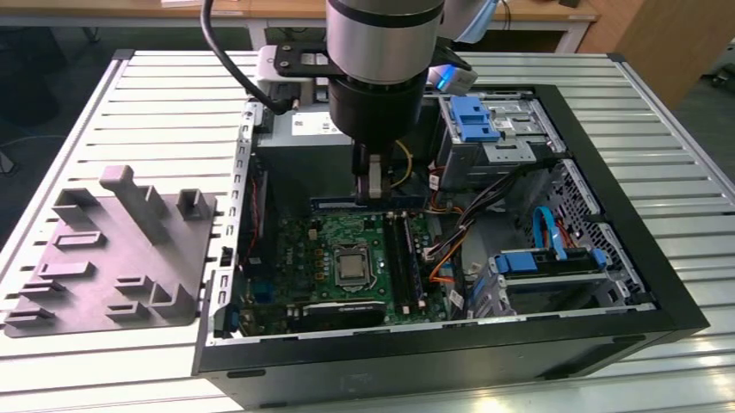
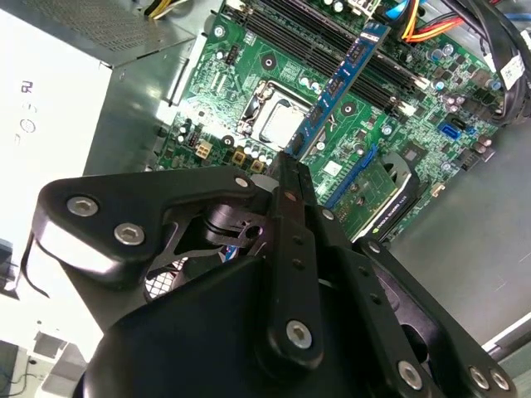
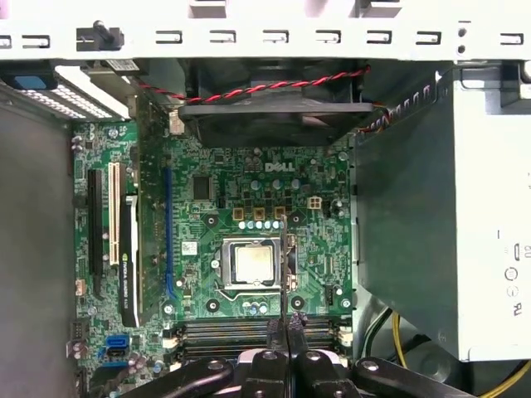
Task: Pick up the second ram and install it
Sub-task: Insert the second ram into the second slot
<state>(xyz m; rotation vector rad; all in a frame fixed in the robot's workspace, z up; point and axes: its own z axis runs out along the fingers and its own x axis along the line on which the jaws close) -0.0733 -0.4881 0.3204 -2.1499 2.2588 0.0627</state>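
Observation:
My gripper (image 1: 370, 194) hangs inside the open computer case, shut on the second ram (image 1: 367, 204), a thin blue stick held level above the far end of the green motherboard (image 1: 310, 254). In the second wrist view the ram (image 2: 340, 83) juts out past the gripper (image 2: 292, 162), over the CPU socket (image 2: 278, 124), and lies crosswise to the dark memory slots (image 2: 332, 46). In the first wrist view the ram (image 3: 284, 265) shows edge-on as a thin line rising from the gripper (image 3: 286, 327), with the slots (image 3: 224, 332) below it.
A grey plastic tray (image 1: 115, 258) with upright tabs sits outside the case at the exterior view's left. The power supply (image 1: 305, 129), a drive cage with blue tabs (image 1: 477, 120), loose cables (image 1: 460, 224) and a graphics card (image 1: 333, 314) crowd the case.

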